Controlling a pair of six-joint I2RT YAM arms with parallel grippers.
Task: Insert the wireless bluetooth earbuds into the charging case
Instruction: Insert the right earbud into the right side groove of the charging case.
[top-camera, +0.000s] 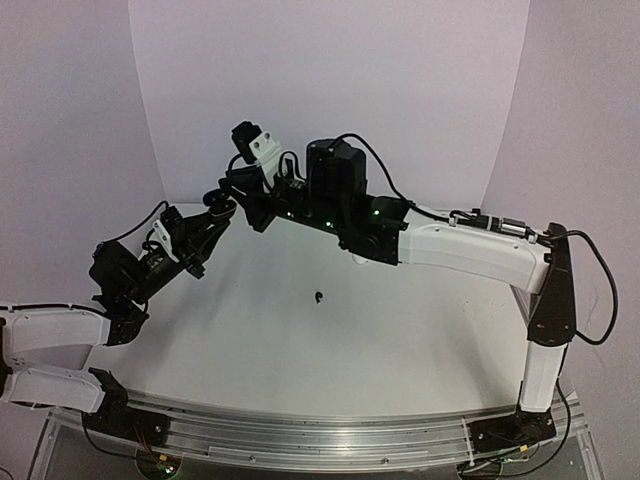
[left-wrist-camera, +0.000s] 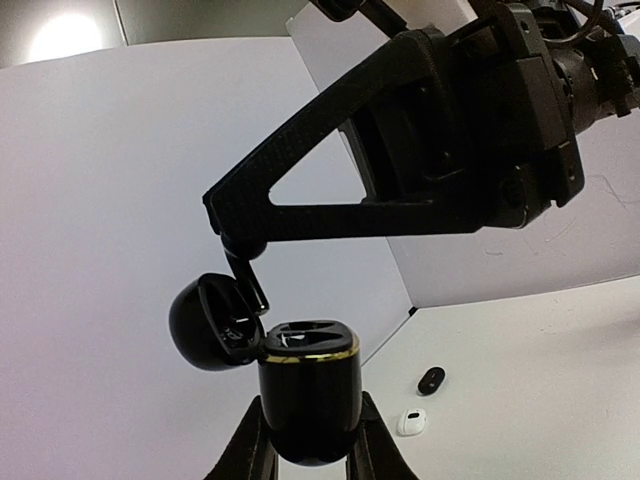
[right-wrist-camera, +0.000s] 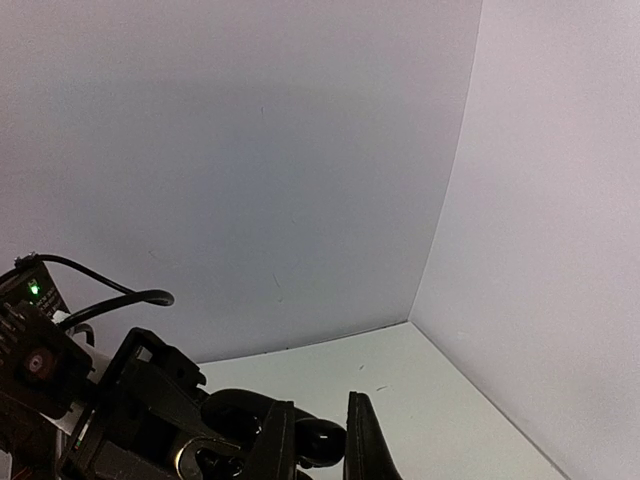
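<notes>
**Inspector:** Start nearest. What does the left hand (left-wrist-camera: 305, 440) have?

**Assistant:** It is closed on the black charging case (left-wrist-camera: 308, 395), one finger on each side of the lower body. The case stands upright, its gold-rimmed mouth facing up. Its lid (left-wrist-camera: 205, 330) is swung open to the left in the left wrist view.

**Inspector:** And the right hand (right-wrist-camera: 320, 442)?

**Assistant:** It reaches in level from the right, just above the case. Its jaws stand close together with a small dark piece (left-wrist-camera: 250, 282) between the tips. I judge this to be a black earbud in its grip, though the shape is too small to confirm.

**Inspector:** Which relation decides the coming move?

**Assistant:** The dark piece hangs just above the hinge side, touching or nearly touching the lid. The open wells lie a little to its right and below it. In my judgement it must shift toward the mouth and go down along the case's upright axis. The right hand is the one placed to do this.

**Inspector:** Any obstructions?

**Assistant:** The lid is the only one, close against the tip. A nudge there could tilt the case in its grip.

**Inspector:** Farther out?

**Assistant:** A black earbud (left-wrist-camera: 431, 380) and a white earbud (left-wrist-camera: 411, 421) lie loose on the surface (top-camera: 400, 340), near each other and well apart from both hands. Pale walls stand behind them.
</notes>
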